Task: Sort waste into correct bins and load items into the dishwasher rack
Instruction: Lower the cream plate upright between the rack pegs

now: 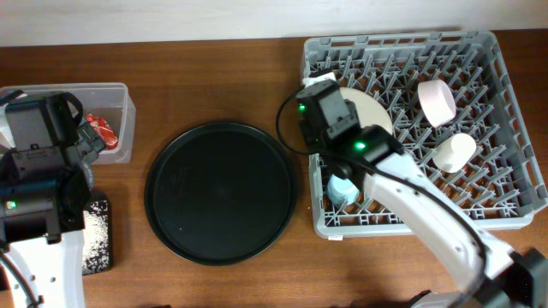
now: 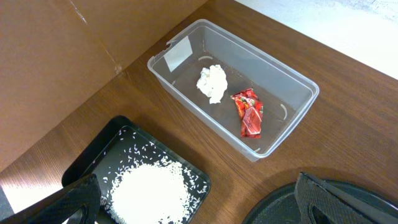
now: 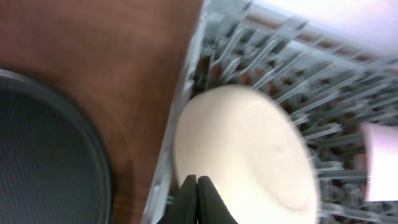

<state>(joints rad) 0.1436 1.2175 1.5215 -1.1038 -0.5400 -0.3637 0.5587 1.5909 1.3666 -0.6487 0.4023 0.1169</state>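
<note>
The grey dishwasher rack (image 1: 505, 77) holds the cream plate (image 1: 372, 111) on edge, the pink bowl (image 1: 437, 100), the white cup (image 1: 452, 151) and the light blue cup (image 1: 342, 190). My right gripper (image 3: 197, 199) is shut with nothing in it, its tips just in front of the plate (image 3: 249, 149) at the rack's left wall (image 3: 186, 93). The clear tub (image 2: 298, 81) contains the white tissue (image 2: 212, 82) and the red wrapper (image 2: 248, 112). Rice grains (image 2: 149, 186) lie in the black bin (image 2: 93, 149). My left gripper (image 2: 199, 208) hangs open above the bin's near corner.
A large round black tray (image 1: 221, 190) lies between the bins and the rack; its rim shows in both wrist views. The left arm covers much of the black bin (image 1: 101, 205) from overhead. The tub (image 1: 124, 94) sits at the table's far left.
</note>
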